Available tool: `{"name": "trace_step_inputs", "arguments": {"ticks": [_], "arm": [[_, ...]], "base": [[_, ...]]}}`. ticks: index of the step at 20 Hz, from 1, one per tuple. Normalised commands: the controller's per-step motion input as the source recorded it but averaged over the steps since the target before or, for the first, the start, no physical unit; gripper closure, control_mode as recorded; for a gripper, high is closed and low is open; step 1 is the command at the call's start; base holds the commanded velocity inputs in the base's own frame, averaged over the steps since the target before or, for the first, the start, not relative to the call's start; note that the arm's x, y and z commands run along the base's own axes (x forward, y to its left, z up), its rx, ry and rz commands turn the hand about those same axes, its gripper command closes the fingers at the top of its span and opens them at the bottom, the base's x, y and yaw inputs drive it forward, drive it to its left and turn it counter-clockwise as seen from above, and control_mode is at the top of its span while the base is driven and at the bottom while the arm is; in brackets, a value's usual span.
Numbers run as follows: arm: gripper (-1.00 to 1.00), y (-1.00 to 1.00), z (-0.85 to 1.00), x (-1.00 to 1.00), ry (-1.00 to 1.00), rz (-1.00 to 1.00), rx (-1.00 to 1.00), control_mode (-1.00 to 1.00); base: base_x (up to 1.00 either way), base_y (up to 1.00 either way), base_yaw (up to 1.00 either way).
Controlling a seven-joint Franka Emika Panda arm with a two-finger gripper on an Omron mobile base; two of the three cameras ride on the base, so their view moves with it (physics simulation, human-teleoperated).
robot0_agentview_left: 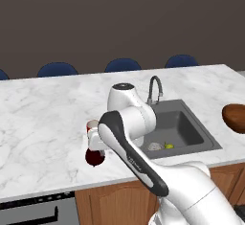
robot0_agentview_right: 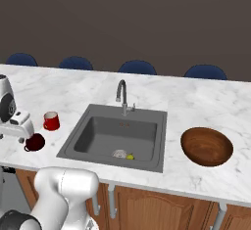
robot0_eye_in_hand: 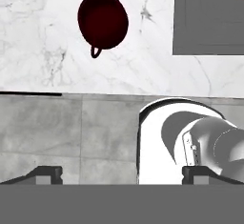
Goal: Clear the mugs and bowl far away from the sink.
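The dark maroon mug (robot0_agentview_left: 94, 157) (robot0_agentview_right: 34, 142) (robot0_eye_in_hand: 103, 20) stands near the counter's front edge, left of the sink (robot0_agentview_left: 191, 128) (robot0_agentview_right: 98, 131). My gripper (robot0_agentview_left: 95, 143) (robot0_agentview_right: 18, 132) (robot0_eye_in_hand: 124, 175) hangs just above it, open, with nothing between its fingers. In the hand view the mug lies well ahead of the tips, handle toward me. The bright red mug (robot0_agentview_left: 91, 125) (robot0_agentview_right: 51, 121) stands just behind it, partly hidden by my hand in the left base view. The brown wooden bowl (robot0_agentview_left: 235, 118) (robot0_agentview_right: 206, 146) rests on the counter right of the sink.
A chrome faucet (robot0_agentview_left: 154, 90) (robot0_agentview_right: 122, 96) rises at the sink's back rim. A pale object (robot0_agentview_left: 154, 146) (robot0_agentview_right: 119, 153) and a small yellow one (robot0_agentview_right: 130, 156) lie in the basin. Blue stools (robot0_agentview_left: 57, 69) line the far side. White marble counter (robot0_agentview_left: 43, 109) stretches left.
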Motion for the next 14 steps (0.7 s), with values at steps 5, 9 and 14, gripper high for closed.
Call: {"name": "trace_step_inputs", "arguments": {"ticks": [5, 9, 14], "arm": [[-1.00, 0.07, -0.25, 0.06, 0.05, 0.00, 0.00, -1.00], [-1.00, 0.11, -0.18, 0.00, 0.00, 0.00, -0.01, -1.00], [-1.00, 0.16, -0.33, 0.00, 0.00, 0.00, -0.01, -1.00]], "base": [[0.00, 0.00, 0.00], [0.00, 0.00, 0.00], [0.00, 0.00, 0.00]]}}
